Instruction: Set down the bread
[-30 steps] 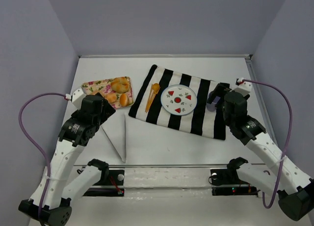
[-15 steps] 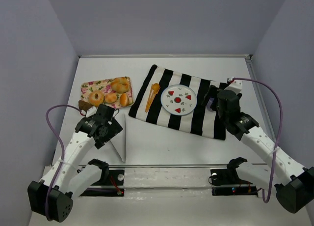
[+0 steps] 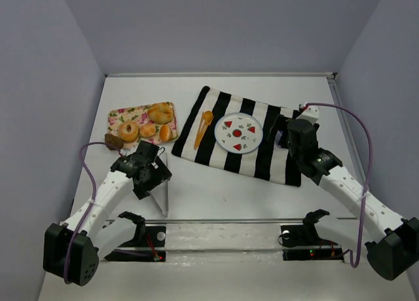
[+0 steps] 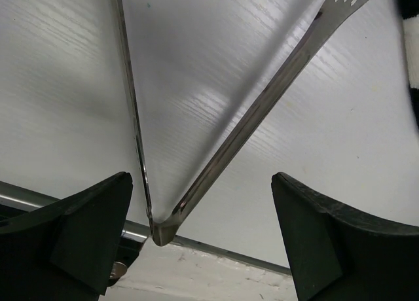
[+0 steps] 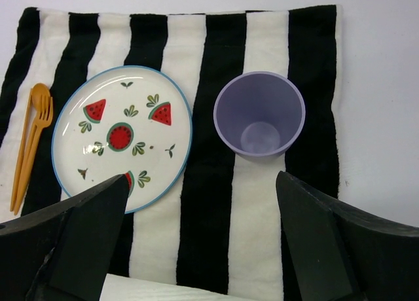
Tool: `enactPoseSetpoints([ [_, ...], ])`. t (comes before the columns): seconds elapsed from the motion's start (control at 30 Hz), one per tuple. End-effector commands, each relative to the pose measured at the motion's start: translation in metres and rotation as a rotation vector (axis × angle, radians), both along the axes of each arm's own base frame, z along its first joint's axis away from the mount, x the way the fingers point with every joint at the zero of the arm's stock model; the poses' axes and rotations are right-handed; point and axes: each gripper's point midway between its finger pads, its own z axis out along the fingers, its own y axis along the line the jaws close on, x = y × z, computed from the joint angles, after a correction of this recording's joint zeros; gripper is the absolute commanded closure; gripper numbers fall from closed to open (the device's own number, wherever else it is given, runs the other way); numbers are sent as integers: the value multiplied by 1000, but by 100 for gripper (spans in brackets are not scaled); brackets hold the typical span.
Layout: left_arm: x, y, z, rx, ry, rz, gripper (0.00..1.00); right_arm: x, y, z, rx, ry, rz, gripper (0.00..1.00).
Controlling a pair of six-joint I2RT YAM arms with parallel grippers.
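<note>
a lab booth: plain grey walls point(image 3: 229, 26) around white table point(image 3: 216, 190).

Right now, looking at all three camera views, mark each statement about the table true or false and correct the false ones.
1. The round plate with watermelon pattern is empty. True.
2. The purple plastic cup lies on its side. False: it stands upright on the black-and-white striped cloth.
3. The left fingers stand open on either side of the metal tongs' hinged end. True.
4. The orange plastic fork and spoon lie on the plate. False: they lie on the cloth beside it.
5. The floral tray holds several breads. True.
</note>
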Motion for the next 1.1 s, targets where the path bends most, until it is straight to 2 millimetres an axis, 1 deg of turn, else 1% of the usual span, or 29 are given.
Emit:
enactPoseSetpoints([
  [0.0,-6,-4,-8,3,25,11,1,2,6,19,30,-71,26,0],
  [0.13,-7,-2,-10,41,37,51,1,0,8,20,40,-80,39,0],
  [0.33,-15,-9,-13,34,71,40,1,-3,7,25,50,-102,46,0],
  [0.53,-16,-9,-17,81,102,39,1,-4,10,24,64,-105,63,0],
  [0.7,-22,-14,-18,53,114,79,1,-4,12,24,67,-109,73,0],
  [0.97,-26,-11,-23,80,160,145,1,-6,15,26,85,-120,90,0],
  [1.07,-25,-9,-24,94,166,166,1,-7,14,28,94,-128,90,0],
])
